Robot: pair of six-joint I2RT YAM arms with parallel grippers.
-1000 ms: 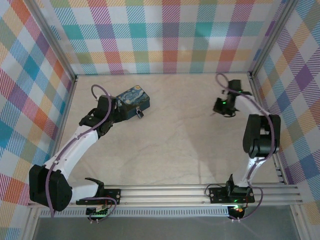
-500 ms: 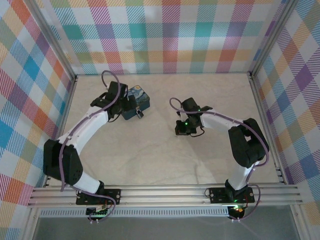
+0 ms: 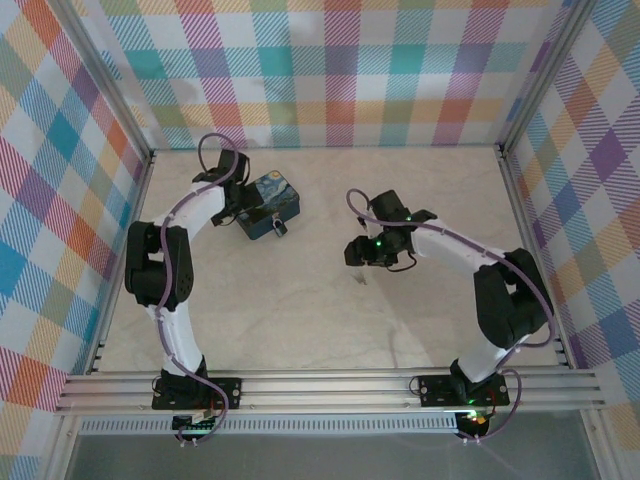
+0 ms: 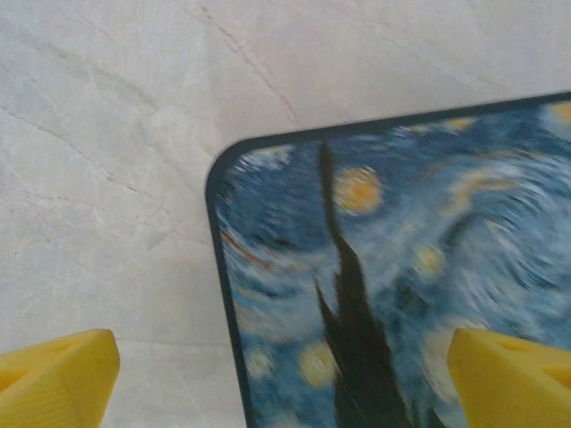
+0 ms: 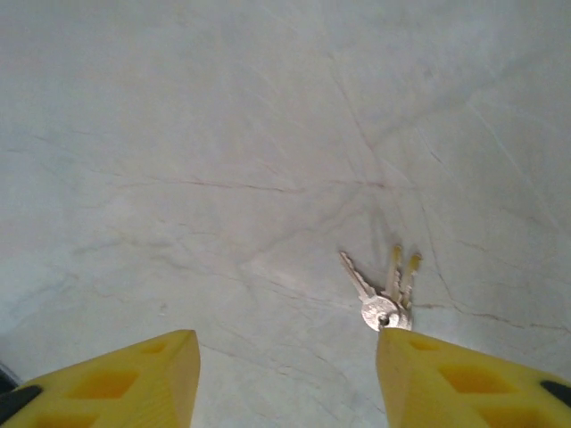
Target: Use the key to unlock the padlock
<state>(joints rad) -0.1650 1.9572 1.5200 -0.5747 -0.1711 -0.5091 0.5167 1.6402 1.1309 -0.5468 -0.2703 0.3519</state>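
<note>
A bunch of small silver keys (image 5: 384, 299) lies flat on the pale table, its ring end right at the tip of my right gripper's right finger (image 5: 464, 383). The right gripper (image 5: 285, 379) hangs open over the table with nothing between its fingers; in the top view it (image 3: 362, 252) sits just above the keys (image 3: 360, 281). The tiny padlock (image 3: 277, 229) hangs at the near side of the blue starry tin (image 3: 272, 200). My left gripper (image 4: 285, 383) is open wide above the tin's corner (image 4: 401, 267), holding nothing.
Checked walls close the table in at the back, left and right, with metal posts at the corners. An aluminium rail (image 3: 330, 385) runs along the near edge by the arm bases. Bare table lies between the tin and the keys.
The right arm swung from the far right to mid-table and its gripper opened; the keys now lie on the table. The left arm stretched farther over the tin.
</note>
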